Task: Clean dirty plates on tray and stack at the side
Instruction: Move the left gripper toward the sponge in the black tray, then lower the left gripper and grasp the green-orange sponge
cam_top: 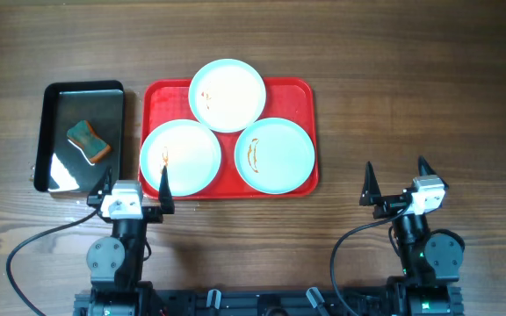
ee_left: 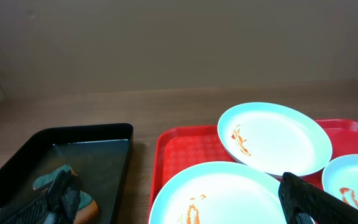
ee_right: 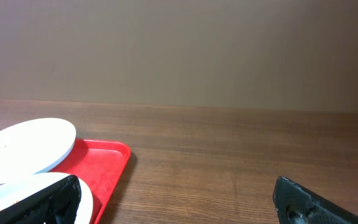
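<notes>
Three pale plates lie on the red tray (cam_top: 301, 96): one at the back (cam_top: 227, 95), one front left (cam_top: 180, 157), one front right (cam_top: 275, 155). All three carry small orange-brown smears. My left gripper (cam_top: 136, 175) hovers open at the tray's front left corner. In the left wrist view the left gripper (ee_left: 185, 199) straddles the near plate (ee_left: 229, 183), with the back plate (ee_left: 278, 137) beyond. My right gripper (cam_top: 395, 167) stands open over bare wood, right of the tray. Through the right gripper (ee_right: 179, 202) I see the tray's edge (ee_right: 107, 162) and two plates' rims.
A black pan (cam_top: 104, 101) holding shallow water sits left of the tray, with a teal and orange sponge (cam_top: 89, 141) inside. The left wrist view shows that sponge (ee_left: 48, 180) behind my left finger. Brown wooden table surrounds everything.
</notes>
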`<state>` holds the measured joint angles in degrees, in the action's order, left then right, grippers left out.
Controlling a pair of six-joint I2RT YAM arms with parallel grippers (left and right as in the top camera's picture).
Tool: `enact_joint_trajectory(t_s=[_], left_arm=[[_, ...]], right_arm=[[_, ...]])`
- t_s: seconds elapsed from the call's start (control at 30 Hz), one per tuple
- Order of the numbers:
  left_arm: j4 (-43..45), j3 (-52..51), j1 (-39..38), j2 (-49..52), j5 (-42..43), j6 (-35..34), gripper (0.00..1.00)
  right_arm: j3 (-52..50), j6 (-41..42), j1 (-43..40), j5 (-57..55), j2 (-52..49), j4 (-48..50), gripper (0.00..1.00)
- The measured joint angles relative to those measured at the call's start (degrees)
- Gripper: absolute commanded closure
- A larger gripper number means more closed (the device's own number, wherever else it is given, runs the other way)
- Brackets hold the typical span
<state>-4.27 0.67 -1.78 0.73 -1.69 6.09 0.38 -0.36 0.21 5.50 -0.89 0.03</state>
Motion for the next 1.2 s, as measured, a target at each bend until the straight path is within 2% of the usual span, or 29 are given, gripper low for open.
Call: enact_joint_trajectory(t_s=[0.57,0.63,0.7,0.8,0.87,0.93,1.0,1.07,1.1,1.13,1.2], left_arm=[[0.72,-0.02,0.00,0.00,1.22,-1.42,0.00],[1.29,-0.02,0.00,0.02,9.09,-6.91,0.00],[1.77,-0.02,-0.07,0.02,22.64,-17.07,0.00],[2.38,-0.04,-0.11,0.02,35.34,-26.58,0.00],[5.22,-0.26,-0.11,0.07,40.30,-32.59,0.00],[13.22,-0.28,-0.11,0.07,43.82,-39.36,0.00],[16.04,0.20,-0.11,0.09,44.50,-41.55,0.00],[14.47,3.69,-0.09,0.20,43.36,-42.86,0.00],[10.93,6.56,-0.11,0.48,42.18,-42.34,0.00],[6.51,9.84,-0.09,1.29,40.19,-41.05,0.00],[-7.91,18.86,-0.11,5.20,34.69,-36.98,0.00]], right_arm=[[0.00,0.02,0.00,0.00,0.00,-0.02,0.00],[0.00,0.00,0.00,0.00,0.00,0.00,0.00],[0.00,0.00,0.00,0.00,0.00,0.00,0.00],[0.00,0.00,0.00,0.00,0.00,0.00,0.00],[0.00,0.00,0.00,0.00,0.00,0.00,0.00],[0.00,0.00,0.00,0.00,0.00,-0.02,0.00],[0.00,0.00,0.00,0.00,0.00,-0.02,0.00],[0.00,0.02,0.00,0.00,0.00,0.00,0.00],[0.00,0.00,0.00,0.00,0.00,0.00,0.00],[0.00,0.00,0.00,0.00,-0.02,0.00,0.00],[-0.02,0.00,0.00,0.00,0.00,0.02,0.00]])
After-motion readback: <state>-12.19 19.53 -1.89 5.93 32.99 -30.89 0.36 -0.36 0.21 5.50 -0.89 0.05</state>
